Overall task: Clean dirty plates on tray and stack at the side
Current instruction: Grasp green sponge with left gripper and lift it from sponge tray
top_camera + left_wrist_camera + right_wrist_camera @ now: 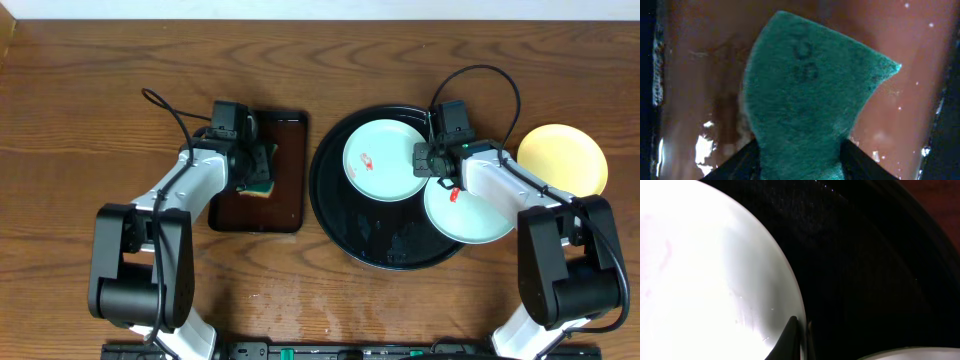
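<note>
Plates: overhead I see 2 pale blue ones on the black tray, the upper-left plate and the lower-right plate, with the yellow plate on the table beside it. The right wrist view shows my right gripper pinched onto the upper-left plate's rim. The left gripper clamps a green sponge over the brown tray.

Dark wooden table, visible grain, pale strip behind
</note>
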Controlling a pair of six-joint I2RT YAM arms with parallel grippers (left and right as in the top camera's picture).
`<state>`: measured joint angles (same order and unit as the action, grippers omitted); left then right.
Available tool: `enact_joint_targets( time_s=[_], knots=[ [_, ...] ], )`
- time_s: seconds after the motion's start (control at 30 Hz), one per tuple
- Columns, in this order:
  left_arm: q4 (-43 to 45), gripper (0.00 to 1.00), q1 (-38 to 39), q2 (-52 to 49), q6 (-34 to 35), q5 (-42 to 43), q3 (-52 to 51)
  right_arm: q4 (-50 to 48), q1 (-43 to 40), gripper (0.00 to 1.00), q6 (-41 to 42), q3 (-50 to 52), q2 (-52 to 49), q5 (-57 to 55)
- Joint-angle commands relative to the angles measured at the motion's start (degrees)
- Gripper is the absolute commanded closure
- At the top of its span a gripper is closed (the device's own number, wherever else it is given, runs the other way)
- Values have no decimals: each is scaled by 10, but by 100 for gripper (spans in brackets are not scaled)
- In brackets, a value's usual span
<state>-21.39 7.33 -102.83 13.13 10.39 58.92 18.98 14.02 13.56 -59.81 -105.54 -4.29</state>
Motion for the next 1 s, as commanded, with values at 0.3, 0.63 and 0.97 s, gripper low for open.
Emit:
enact_joint_targets(
  time_s=[0.3, 0.63, 0.97],
  knots=[
    [5, 76, 1, -8, -6, 6, -6, 1, -5, 96, 1, 4, -5, -1],
    [-7, 78, 1, -8, -6, 6, -6, 1, -5, 94, 1, 4, -5, -2],
    [-39, 93, -7, 129, -4, 5, 6, 1, -5, 99, 1, 4, -5, -2]
  ],
)
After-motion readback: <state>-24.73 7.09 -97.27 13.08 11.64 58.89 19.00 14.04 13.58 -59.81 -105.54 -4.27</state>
